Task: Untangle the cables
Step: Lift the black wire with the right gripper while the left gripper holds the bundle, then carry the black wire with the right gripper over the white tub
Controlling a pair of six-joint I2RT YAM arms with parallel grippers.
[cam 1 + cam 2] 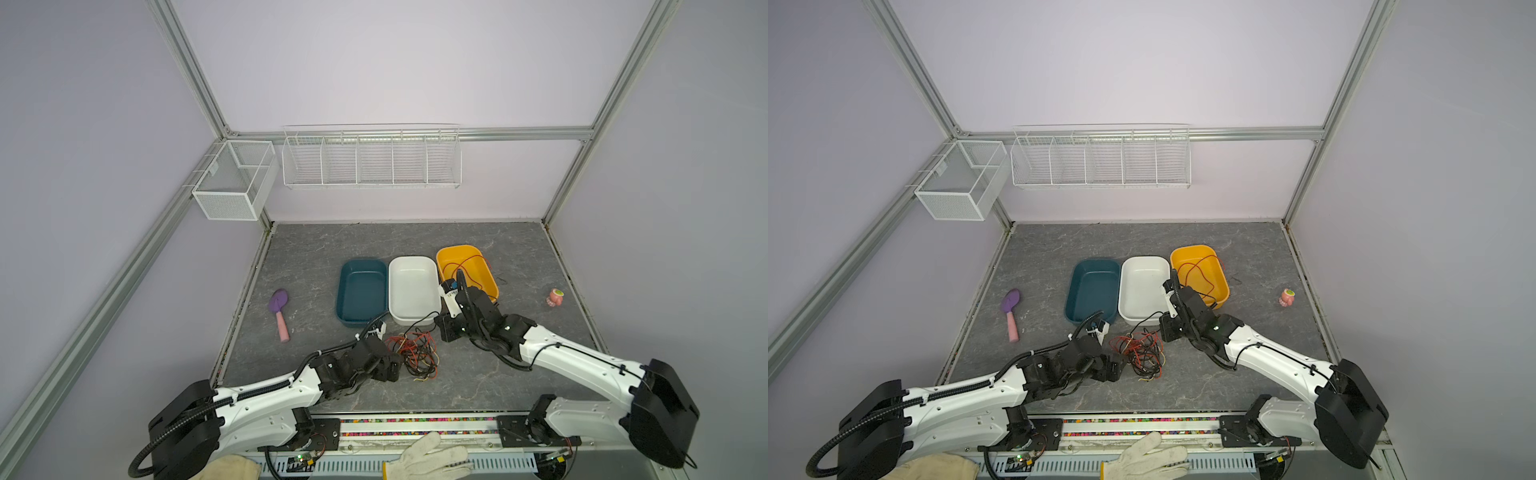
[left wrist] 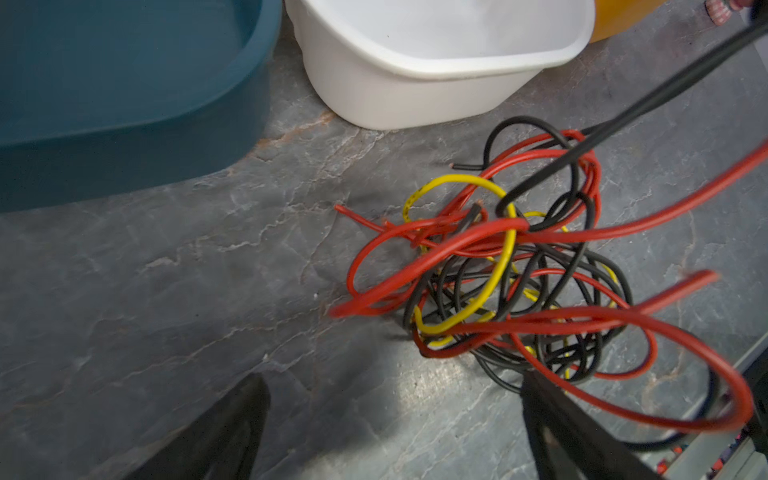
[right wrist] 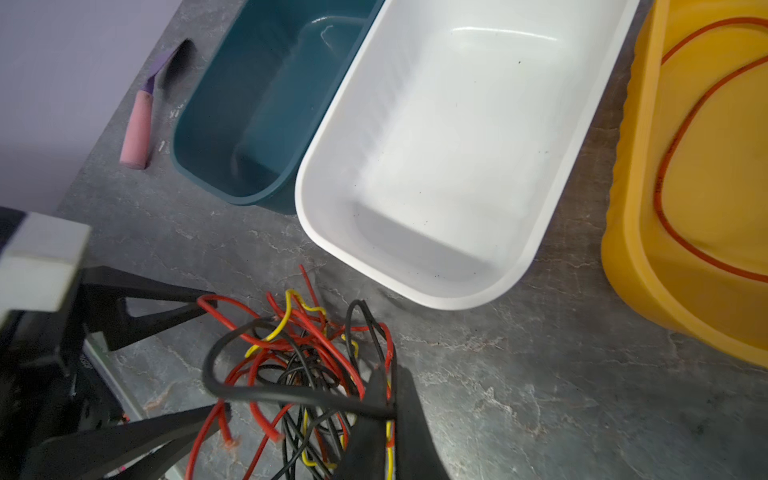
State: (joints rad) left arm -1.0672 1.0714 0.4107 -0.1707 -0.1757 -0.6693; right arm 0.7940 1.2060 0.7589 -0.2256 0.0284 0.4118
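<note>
Nearest the right wrist lens, my right tool (image 3: 390,386) stands closed, its jaws clamped on one black cable (image 3: 291,395) that leads out of the tangle of cables (image 1: 415,353). My left tool (image 2: 392,376) is spread wide just beside that heap and grips nothing. Red, black and yellow strands lie knotted together on the bench (image 1: 316,249), in front of the white bin (image 3: 457,124). One red cable (image 3: 658,187) lies apart in the yellow bin (image 3: 623,249). The white bin and the teal bin (image 3: 232,124) hold none. Assessment: early stage. One cable is separated, one is in hand, and the bulk is left to do.
</note>
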